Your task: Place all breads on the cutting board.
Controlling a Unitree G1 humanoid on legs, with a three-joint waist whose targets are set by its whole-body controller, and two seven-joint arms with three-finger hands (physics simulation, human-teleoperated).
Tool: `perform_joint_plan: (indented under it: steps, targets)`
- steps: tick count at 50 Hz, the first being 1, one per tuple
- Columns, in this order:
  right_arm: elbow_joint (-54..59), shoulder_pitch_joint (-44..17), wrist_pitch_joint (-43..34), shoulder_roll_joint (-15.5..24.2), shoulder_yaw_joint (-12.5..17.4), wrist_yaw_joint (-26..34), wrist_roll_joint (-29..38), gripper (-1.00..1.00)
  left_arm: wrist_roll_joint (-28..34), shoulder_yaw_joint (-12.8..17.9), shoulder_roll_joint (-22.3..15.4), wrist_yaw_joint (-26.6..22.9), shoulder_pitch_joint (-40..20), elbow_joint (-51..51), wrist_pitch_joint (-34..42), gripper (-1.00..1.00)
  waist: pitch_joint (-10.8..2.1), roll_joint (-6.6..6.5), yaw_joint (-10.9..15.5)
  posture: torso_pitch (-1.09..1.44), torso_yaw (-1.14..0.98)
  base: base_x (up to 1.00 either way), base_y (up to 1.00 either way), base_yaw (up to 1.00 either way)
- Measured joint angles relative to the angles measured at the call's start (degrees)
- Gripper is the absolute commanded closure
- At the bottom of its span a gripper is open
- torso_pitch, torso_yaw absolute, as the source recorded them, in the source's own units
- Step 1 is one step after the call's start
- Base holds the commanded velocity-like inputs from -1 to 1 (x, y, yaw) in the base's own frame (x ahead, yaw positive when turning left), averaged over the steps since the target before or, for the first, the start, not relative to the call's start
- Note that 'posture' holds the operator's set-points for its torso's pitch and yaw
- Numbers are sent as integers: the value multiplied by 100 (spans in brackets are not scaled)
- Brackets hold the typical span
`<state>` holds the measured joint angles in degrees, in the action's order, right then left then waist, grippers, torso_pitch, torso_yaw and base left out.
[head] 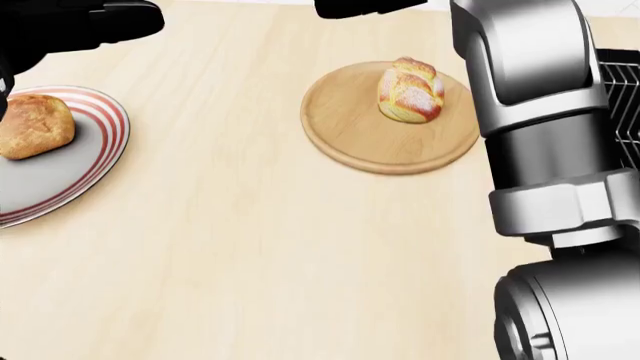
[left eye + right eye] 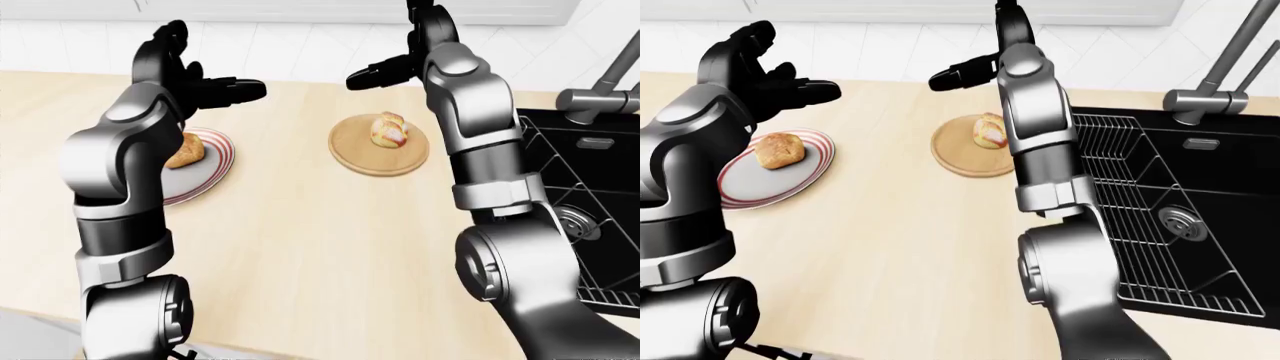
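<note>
Fingers of both hands are spread wide and grip nothing: the left hand [image 2: 190, 71] is raised at the upper left of the left-eye view with its dark fingers [image 2: 240, 88] pointing toward the middle, and the right hand [image 2: 405, 56] is raised at the top centre, one finger [image 2: 365, 76] stretched out to the left. Both hands hang in the air well above the counter [image 1: 260, 247], touching neither bread.

Nearest the camera, the grey forearms and elbow joints fill the lower left and lower right of the eye views. Beyond them lies the pale wooden counter. On its left side in the head view sits a grey plate [image 1: 85, 161] with red rings round its rim, and on it a round brown bread roll [image 1: 35, 126], lying toward the plate's left part. Further up and to the right rests the round wooden cutting board [image 1: 350, 135], well apart from the plate. A braided bread [image 1: 410, 91], golden with a pale dusting, sits on the board's upper right portion.

At the right of the right-eye view a black sink [image 2: 1230, 225] is set into the counter, with a wire rack [image 2: 1120, 195] inside and a metal faucet [image 2: 1210, 94] behind it. White tiled wall runs along the top
</note>
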<state>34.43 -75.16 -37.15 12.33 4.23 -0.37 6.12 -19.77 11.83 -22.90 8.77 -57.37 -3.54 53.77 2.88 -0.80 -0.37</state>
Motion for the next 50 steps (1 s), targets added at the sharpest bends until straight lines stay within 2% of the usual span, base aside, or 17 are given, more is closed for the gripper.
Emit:
perform_joint_plan:
  steps: [5,13,28,50]
  targets:
    - [592,-183,380,86,-73,-40,144,-100,-15,-18,14,-6,-29,-8,-2,-100,-12,-4,0,0,0,0,0,0]
    - [1260,-213,966,149,2,-174,409,-100,-17,15,19,-5,69,-8,-84,-100,-33,-11,2,0,0,0,0,0]
    - [2500,-153,1877,199,125,-558,365,-100,-38,-6,52,-9,171,27,-118,-100,-66,-4,14,0,0,0,0,0]
    - [3131,145,2828,110,35,-965,612,-100,-31,-12,91,-28,210,9,-148,-100,-94,9,26,0,0,0,0,0]
